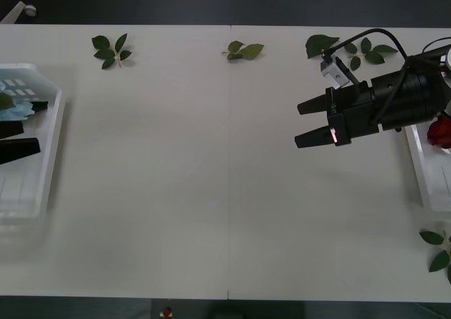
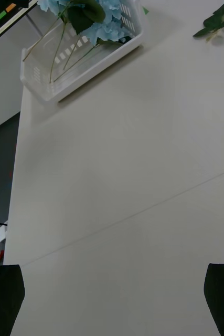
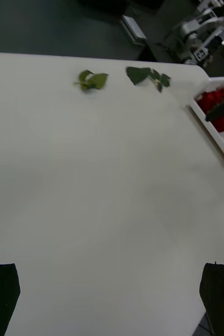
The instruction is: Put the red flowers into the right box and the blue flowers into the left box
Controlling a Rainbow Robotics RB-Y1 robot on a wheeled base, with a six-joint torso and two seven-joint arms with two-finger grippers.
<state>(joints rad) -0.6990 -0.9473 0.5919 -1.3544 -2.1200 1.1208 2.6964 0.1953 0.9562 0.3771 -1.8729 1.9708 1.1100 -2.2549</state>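
Note:
The left box (image 1: 51,150) sits at the table's left edge, with blue flowers (image 1: 15,109) lying in it. My left gripper (image 1: 27,140) hovers over this box, its black fingers open and empty. In the right wrist view the blue flowers (image 2: 104,21) lie with their stems inside the left box (image 2: 43,84). At the right edge stands the right box (image 1: 421,165) with red flowers (image 1: 440,130) in it, partly behind my right arm. My right gripper (image 1: 307,123) is open and empty above bare table, left of that box. The left wrist view shows the red flowers (image 3: 212,101) in the right box (image 3: 216,137).
Loose green leaf sprigs lie along the far edge (image 1: 111,50), (image 1: 243,50), (image 1: 356,50), and one sprig (image 1: 438,248) lies at the near right. A seam (image 1: 230,164) runs down the middle of the wide white table.

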